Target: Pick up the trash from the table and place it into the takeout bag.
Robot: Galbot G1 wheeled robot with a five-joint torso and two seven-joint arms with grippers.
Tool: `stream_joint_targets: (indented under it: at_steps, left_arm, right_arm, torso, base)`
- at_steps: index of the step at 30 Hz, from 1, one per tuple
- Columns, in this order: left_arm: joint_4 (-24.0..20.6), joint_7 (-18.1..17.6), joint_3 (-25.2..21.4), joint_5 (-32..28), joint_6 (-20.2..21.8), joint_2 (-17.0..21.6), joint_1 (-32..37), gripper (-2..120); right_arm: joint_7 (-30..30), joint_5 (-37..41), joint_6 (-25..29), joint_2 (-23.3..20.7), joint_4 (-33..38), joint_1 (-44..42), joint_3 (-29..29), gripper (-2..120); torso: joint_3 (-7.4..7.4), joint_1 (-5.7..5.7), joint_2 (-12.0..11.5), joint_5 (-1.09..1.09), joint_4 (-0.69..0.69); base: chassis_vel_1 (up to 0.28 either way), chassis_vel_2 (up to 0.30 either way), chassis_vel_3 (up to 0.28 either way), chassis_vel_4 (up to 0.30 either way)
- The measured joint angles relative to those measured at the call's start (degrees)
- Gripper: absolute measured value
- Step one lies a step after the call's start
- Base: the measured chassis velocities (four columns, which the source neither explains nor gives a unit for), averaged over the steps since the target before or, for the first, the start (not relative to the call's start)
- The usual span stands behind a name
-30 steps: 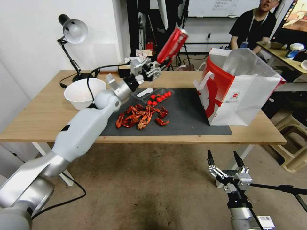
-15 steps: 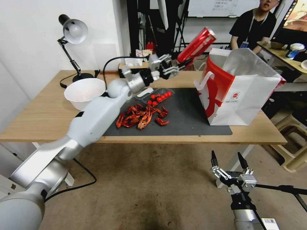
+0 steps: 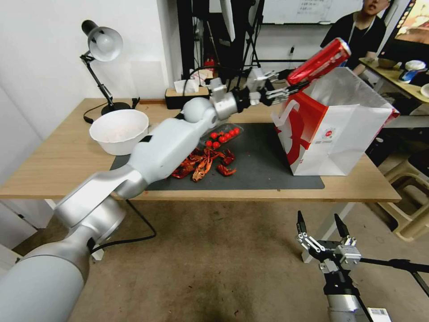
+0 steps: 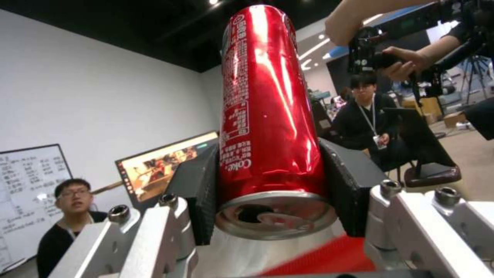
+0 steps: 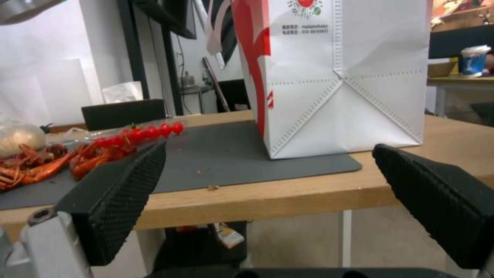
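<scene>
The left gripper (image 3: 286,89) clamps a red Coke can (image 3: 318,61), tilted, above the open left rim of the takeout bag (image 3: 353,138) on the table's (image 3: 58,165) right. The right gripper (image 3: 322,223) hangs open in front of the table's near edge.

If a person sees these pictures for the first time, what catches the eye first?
First the red soda can, tilted and shut in the left pincer, high over the rim of the takeout bag. Then the red crayfish shells heaped on the dark mat.
</scene>
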Motion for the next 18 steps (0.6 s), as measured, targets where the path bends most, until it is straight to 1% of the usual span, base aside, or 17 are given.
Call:
stream_joint_targets:
  at_steps: [2,3,6,7,9,11,16,18]
  left_arm:
    - [2.6,0.0,1.0,0.2,-0.2,-2.4,-1.7,43]
    - [2.6,0.0,1.0,0.2,-0.2,-2.4,-1.7,43]
    - [4.9,0.0,2.0,0.8,-0.5,-4.6,-3.3,43]
    - [4.9,0.0,2.0,0.8,-0.5,-4.6,-3.3,43]
    - [6.9,-0.1,2.4,1.2,-0.8,-6.4,-4.5,43]
    - [8.7,-0.2,2.8,1.8,-1.0,-7.6,-5.4,43]
    - [10.4,-0.4,3.1,2.8,-1.1,-7.8,-6.2,43]
    - [11.2,-1.1,3.4,4.1,-1.0,-7.8,-6.5,43]
  right_arm:
    - [0.0,0.0,0.3,0.0,-0.2,-0.1,0.0,100]
    - [0.0,0.0,0.3,0.0,-0.2,-0.1,0.0,100]
    - [-0.4,0.1,0.5,0.3,-0.2,-0.3,0.3,100]
    - [-0.4,0.1,0.5,0.3,-0.2,-0.3,0.3,100]
    - [-0.5,0.2,0.8,0.4,-0.2,-0.5,0.5,100]
    - [-0.6,0.4,1.0,0.5,-0.2,-0.6,0.6,100]
    - [-0.6,0.5,1.1,0.5,-0.2,-0.7,0.7,100]
    - [-0.6,0.6,1.3,0.6,-0.2,-0.7,0.7,100]
  torso:
    - [0.0,0.0,0.0,0.0,0.0]
    - [0.0,0.0,0.0,0.0,0.0]
    - [0.0,0.0,0.0,0.01,0.0]
    - [0.0,0.0,0.0,0.01,0.0]
    - [0.0,0.0,0.0,-0.01,0.0]
    - [0.0,0.0,0.0,0.0,-0.02]
    - [0.0,0.0,0.0,-0.01,0.0]
    - [0.0,0.0,0.0,-0.02,0.03]
  base:
    - [0.0,0.0,0.0,0.0]
    - [0.0,0.0,0.0,0.0]
    - [0.0,0.0,0.0,0.0]
    - [0.0,0.0,0.0,0.0]
    - [0.0,0.0,0.0,0.0]
    - [0.0,0.0,0.0,0.0]
    - [0.0,0.0,0.0,0.0]
    - [0.0,0.0,0.0,0.0]
